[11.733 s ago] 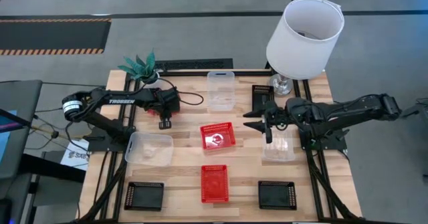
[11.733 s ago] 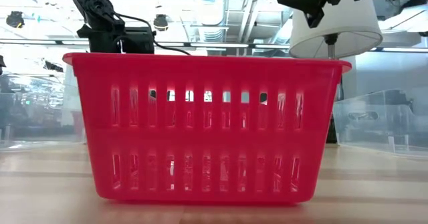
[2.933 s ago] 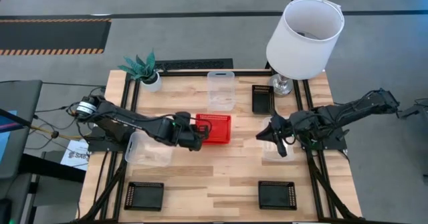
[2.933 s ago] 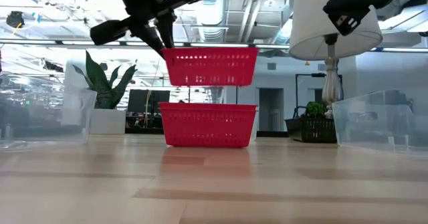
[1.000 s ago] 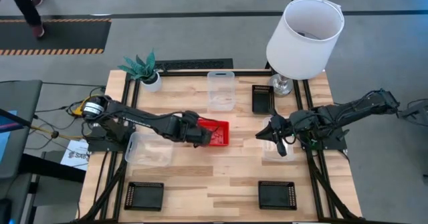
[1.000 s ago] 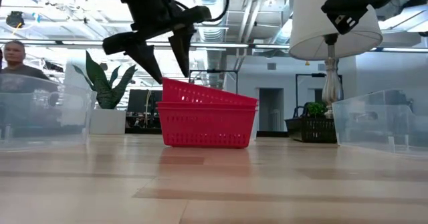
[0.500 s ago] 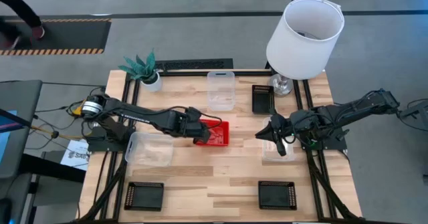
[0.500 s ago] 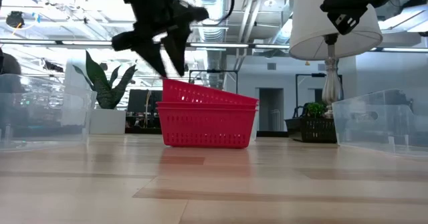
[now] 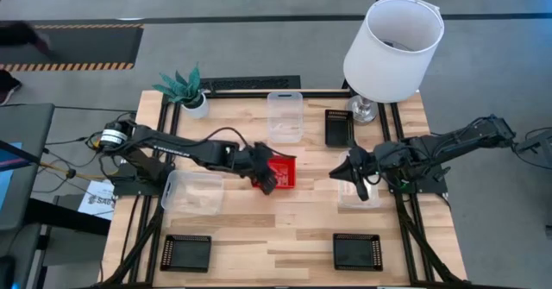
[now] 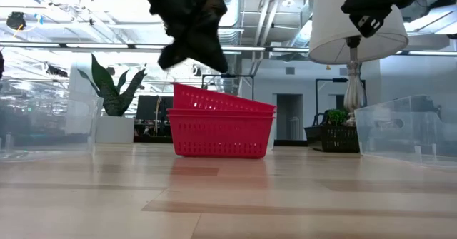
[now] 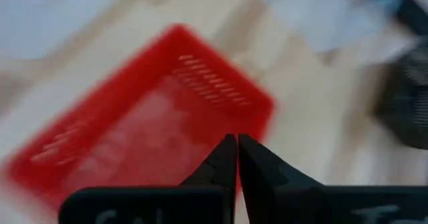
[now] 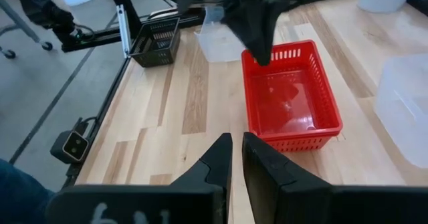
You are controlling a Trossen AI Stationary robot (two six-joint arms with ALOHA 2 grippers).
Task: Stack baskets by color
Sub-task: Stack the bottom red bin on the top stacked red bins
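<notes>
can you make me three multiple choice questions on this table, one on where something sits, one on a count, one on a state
1. Where is the lamp?
A. far right corner of the table
B. near left corner
C. table centre

2. How many black baskets show from above?
A. one
B. three
C. five

3. How does the upper red basket sit in the lower one?
A. tilted, one end higher
B. flat and fully seated
C. upside down

Answers: 1 A, the high view shows it at the far right corner. 2 B, one by the lamp and two at the near edge. 3 A, the low view shows its rim sloping.
</notes>
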